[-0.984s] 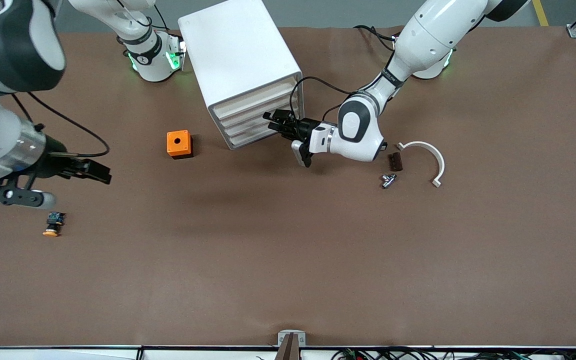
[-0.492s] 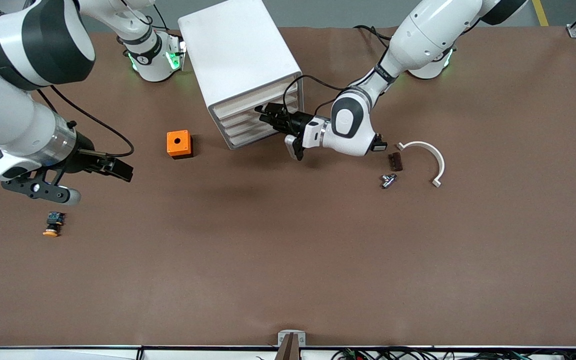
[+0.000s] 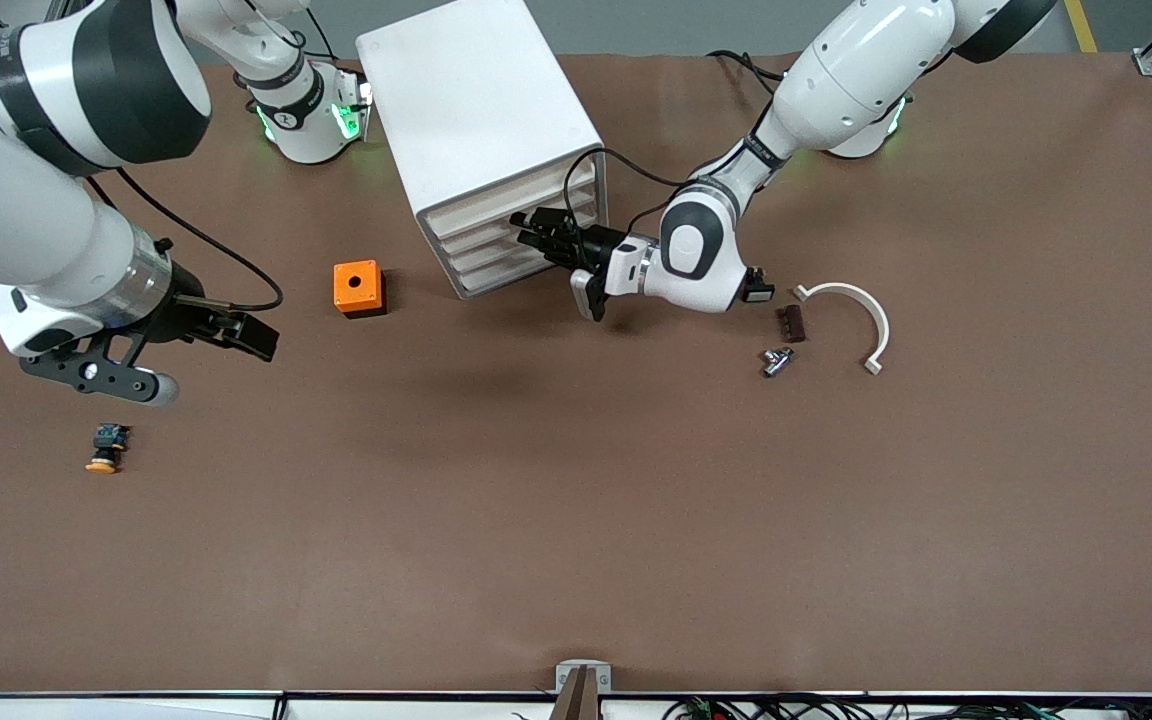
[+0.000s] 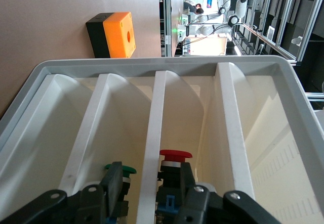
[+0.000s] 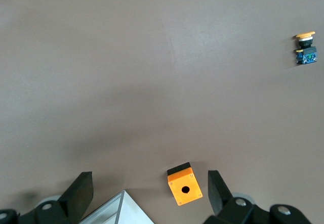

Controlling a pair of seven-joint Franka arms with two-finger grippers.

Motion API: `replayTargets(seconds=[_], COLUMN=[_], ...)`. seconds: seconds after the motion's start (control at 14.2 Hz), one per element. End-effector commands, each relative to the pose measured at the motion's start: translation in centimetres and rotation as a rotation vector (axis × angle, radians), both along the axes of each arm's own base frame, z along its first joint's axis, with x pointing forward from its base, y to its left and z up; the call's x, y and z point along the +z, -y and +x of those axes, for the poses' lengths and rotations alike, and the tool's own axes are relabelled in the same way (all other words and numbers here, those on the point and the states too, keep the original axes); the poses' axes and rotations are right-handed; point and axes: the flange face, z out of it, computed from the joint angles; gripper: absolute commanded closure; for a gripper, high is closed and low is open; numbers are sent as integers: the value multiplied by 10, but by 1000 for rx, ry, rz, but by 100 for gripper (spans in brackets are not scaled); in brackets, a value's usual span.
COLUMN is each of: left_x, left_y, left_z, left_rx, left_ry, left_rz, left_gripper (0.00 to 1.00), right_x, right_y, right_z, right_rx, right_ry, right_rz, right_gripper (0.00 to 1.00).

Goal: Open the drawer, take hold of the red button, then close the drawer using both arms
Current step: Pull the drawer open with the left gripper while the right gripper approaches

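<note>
The left gripper [image 3: 534, 232] sits at the front of the white drawer unit [image 3: 481, 130], fingers [image 4: 114, 176] spread over an open drawer [image 4: 263, 148]. The red-capped button [image 4: 174, 158] lies in one compartment, just beside one fingertip, not gripped. The right gripper [image 3: 256, 340] hangs spread over bare table near the orange box [image 3: 357, 288].
</note>
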Motion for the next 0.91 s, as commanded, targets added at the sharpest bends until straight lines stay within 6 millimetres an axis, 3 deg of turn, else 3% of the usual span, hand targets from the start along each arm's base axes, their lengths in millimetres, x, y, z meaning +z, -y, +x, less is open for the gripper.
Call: replayTargets(seconds=[0.0,0.28,0.84], left_x=[3,4,1], left_y=[16,21,10], left_z=[-17,-21,-2], left_rx=[5,13,48], left_ry=[13,17,7], left_rz=[-38,-50,-42], left_gripper=[55,99,100], right_x=[4,2,-6], right_y=[-13,-29,-69], right_z=[-5,-10,-21], right_rx=[-38,-52,-134], right_ry=[5,6,12], right_rz=[-29,-36,-68], right_gripper=[0,0,0])
